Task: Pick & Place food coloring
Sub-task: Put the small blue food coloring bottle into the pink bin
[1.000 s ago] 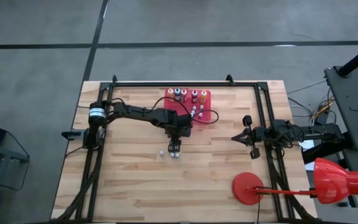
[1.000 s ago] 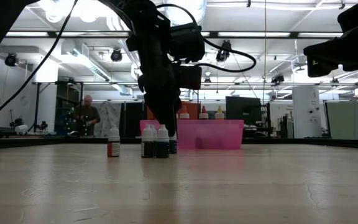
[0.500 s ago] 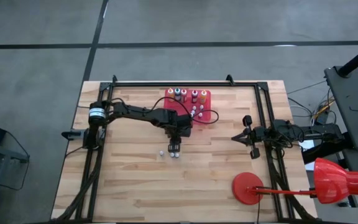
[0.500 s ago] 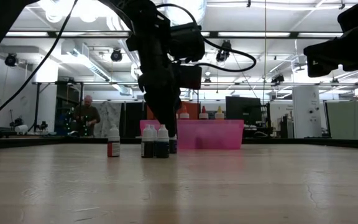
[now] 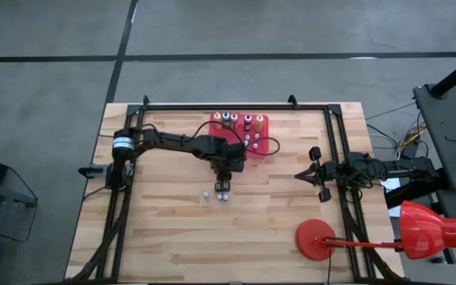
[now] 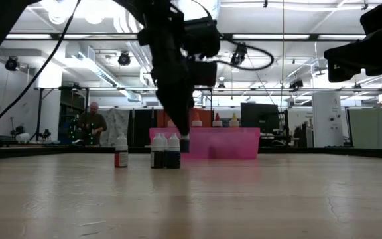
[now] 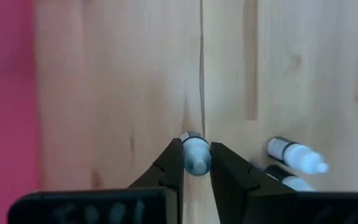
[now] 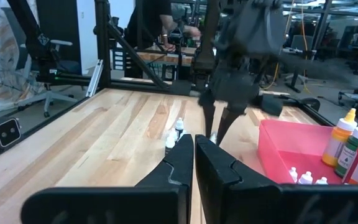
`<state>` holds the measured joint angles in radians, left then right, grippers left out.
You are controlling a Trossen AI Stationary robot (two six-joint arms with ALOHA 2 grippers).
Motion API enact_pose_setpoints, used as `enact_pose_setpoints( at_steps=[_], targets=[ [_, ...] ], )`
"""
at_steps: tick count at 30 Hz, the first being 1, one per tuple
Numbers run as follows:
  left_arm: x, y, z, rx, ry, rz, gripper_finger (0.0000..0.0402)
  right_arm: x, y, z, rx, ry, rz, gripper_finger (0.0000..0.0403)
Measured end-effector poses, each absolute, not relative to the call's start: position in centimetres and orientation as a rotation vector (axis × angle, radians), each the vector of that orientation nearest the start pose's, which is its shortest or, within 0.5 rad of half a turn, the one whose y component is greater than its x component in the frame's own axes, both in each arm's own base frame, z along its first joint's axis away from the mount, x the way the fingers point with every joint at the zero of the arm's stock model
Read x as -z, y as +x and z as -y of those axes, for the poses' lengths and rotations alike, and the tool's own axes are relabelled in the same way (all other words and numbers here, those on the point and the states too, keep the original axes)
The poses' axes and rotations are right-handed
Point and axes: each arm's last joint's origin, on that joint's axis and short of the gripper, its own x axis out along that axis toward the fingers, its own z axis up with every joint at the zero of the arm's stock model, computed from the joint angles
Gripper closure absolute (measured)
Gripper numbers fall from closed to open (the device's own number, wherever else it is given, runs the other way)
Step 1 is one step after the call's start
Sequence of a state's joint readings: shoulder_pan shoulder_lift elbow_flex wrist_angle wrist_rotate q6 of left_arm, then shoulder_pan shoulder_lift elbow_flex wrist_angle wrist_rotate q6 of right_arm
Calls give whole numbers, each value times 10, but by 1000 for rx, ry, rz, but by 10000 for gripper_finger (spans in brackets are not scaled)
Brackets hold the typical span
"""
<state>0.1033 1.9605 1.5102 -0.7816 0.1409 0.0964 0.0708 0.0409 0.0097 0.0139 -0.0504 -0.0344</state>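
- High view: the left gripper [image 5: 225, 176] has risen a little over the loose bottles on the pale wooden table [image 5: 165, 229], with the flat pink-red plastic tray [image 5: 261, 123] just behind it; a second ago it hung lower over those bottles. Just ahead of its fingertips stand three tiny pale-capped food-coloring bottles [image 5: 222, 191], close together. The taller coloured bottles [image 5: 237, 119] stand in the tray's far row.
- Low view: the left gripper [image 6: 181, 136] has lifted; a small bottle [image 6: 184, 141] hangs at its tips, clear of the tabletop, while a second ago the tips reached lower. Beside and below it, a pair of dark-bodied white-capped bottles [image 6: 165, 151] stands touching, and a red-bodied one [image 6: 121, 151] stands apart.
- Left wrist view: the fingers [image 7: 169, 168] are clamped on the small pale-capped bottle [image 7: 196, 154], having closed from wide apart within the last second. Two more bottles [image 7: 294, 155] show off to one side.
- Right wrist view: the right gripper [image 8: 194, 155] is fully closed and empty, parked well away, facing the left arm [image 8: 241, 43].
- Judgement: the pick looks complete; carrying the bottle over the tray comes next.
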Motion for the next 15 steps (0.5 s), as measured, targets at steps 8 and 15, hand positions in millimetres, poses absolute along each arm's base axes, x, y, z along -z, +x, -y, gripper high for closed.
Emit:
enact_pose_setpoints(
  at_steps=[8, 15],
  targets=[
    [-250, 404, -48, 72, -63, -1179, 370, -165, 99, -9, -122, -35, -14, 394],
    [-282, 399, -62, 37, -73, -1117, 371, -165, 99, -9, -122, -35, -15, 394]
  ],
)
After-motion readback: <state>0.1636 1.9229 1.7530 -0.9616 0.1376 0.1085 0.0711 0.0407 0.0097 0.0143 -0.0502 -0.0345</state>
